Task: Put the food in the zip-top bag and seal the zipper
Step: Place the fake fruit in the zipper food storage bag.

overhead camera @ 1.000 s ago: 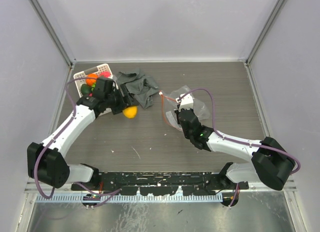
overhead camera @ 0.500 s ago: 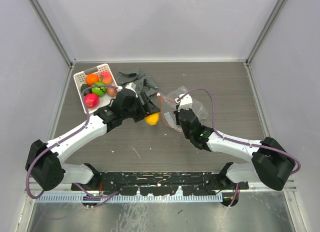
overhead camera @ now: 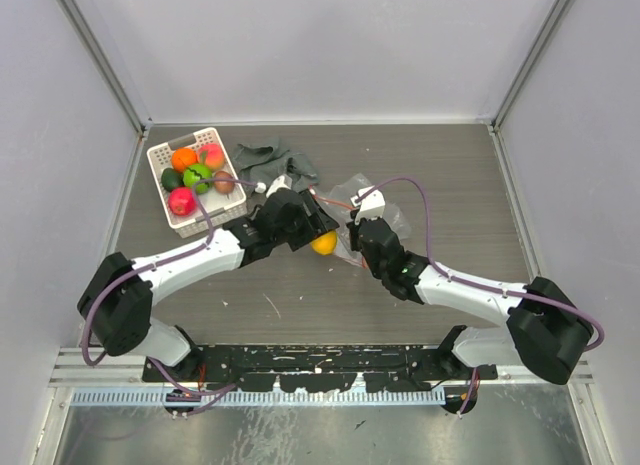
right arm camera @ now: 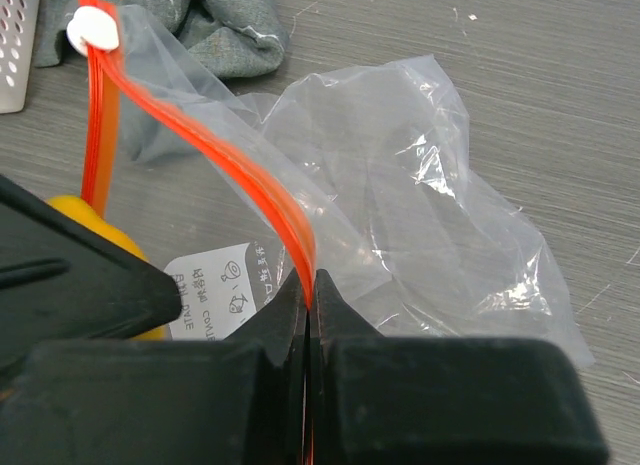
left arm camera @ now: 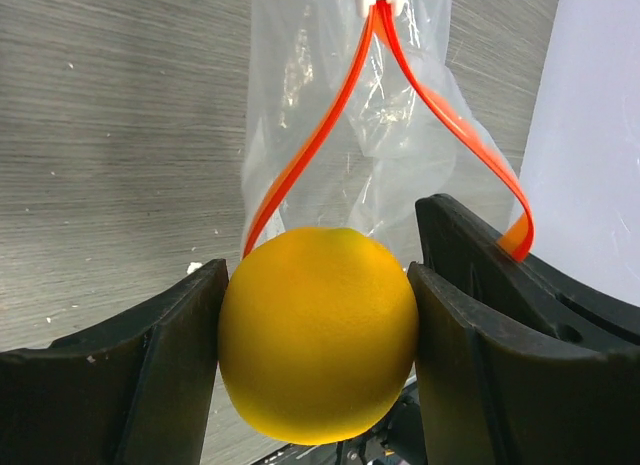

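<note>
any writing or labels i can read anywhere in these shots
Label on the bag: white patch with round symbols and a few lines of dark print, seen reversed, too small and blurred to read.
No text shows on the yellow fruit, basket or cloth.
</note>
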Controlling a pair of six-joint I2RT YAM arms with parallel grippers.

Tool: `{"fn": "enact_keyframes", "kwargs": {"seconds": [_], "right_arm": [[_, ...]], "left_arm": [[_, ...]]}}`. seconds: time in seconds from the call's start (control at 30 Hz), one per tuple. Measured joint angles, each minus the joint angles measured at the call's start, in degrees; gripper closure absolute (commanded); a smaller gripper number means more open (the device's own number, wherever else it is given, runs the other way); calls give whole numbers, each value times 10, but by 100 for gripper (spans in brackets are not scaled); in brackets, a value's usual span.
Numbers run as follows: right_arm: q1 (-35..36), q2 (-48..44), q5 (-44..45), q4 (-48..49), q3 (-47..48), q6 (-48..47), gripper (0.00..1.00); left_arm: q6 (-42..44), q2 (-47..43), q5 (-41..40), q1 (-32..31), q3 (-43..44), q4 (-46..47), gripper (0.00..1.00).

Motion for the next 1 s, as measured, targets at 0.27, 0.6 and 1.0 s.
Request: {"fn": "enact_keyframes", "kwargs": {"seconds": [0.27,0.6,1.0], "right_arm": [[0,-5,-23,3,-1,4,99],[0,-8,-36,5,-1,11,99],[0,-7,-45,5,-1,14,100]], "left_arm": [[-23,14,-27,-7,3,6,100],[-68,14,-55,-9,3,3,100],[-99,-18,-75,-19,3,-17,100]]}}
